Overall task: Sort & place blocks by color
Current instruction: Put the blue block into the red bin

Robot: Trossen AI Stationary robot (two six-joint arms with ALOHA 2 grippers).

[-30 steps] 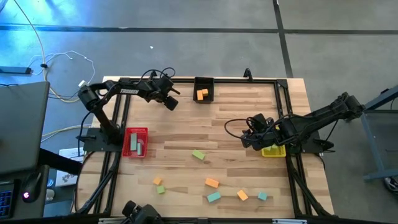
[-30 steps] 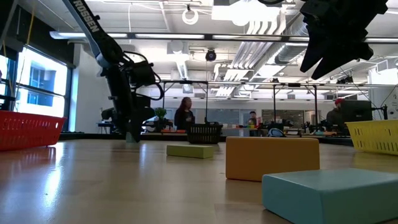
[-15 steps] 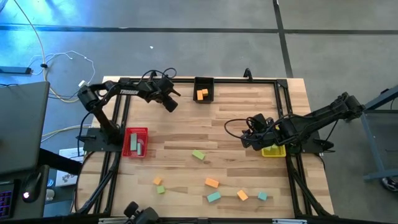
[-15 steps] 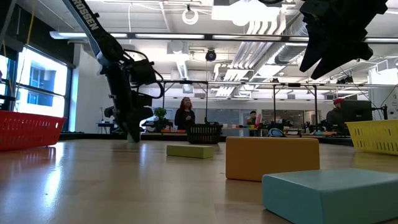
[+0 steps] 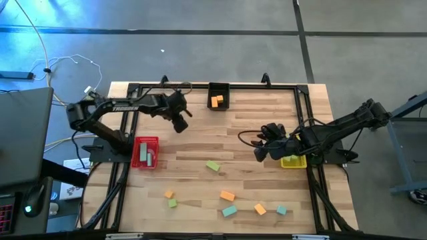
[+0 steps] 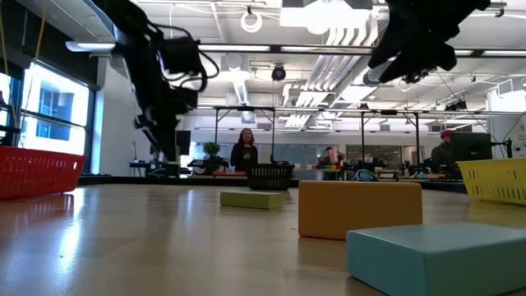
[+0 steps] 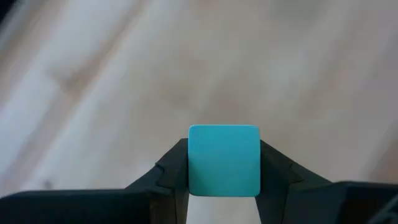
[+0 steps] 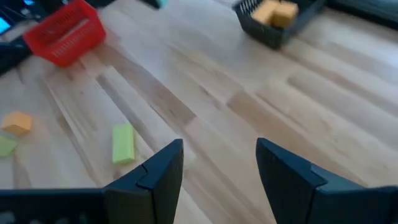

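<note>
My left gripper (image 5: 179, 123) hangs over the far left part of the table, shut on a teal block (image 7: 224, 160). My right gripper (image 5: 257, 153) stands open above the table's right half, beside the yellow bin (image 5: 293, 161), with nothing between its fingers (image 8: 163, 167). A yellow-green block (image 5: 213, 165) lies flat mid-table. Several orange, teal and yellow-green blocks lie near the front edge, among them an orange one (image 5: 227, 196) and a teal one (image 5: 229, 211). The black bin (image 5: 219, 97) holds orange blocks. The red bin (image 5: 146, 152) holds teal ones. My left gripper pinches the teal block between its two fingers, one finger on each of two opposite sides (image 7: 191, 163). The fingers come from above, pointing down (image 6: 167, 146). The block's square face shows between the fingertips, and it hangs clear of the wooden table.
A black frame (image 5: 303, 100) runs round the tabletop. The bare wood (image 5: 220, 133) between the three bins is free room. In the low view, an orange block (image 6: 360, 208) and a teal block (image 6: 436, 255) stand close to the camera; people stand in the room beyond.
My left gripper has risen from the tabletop and moved a little toward the near edge, lifting the teal block clear of the table. My right gripper has shifted slightly toward the table's left.
</note>
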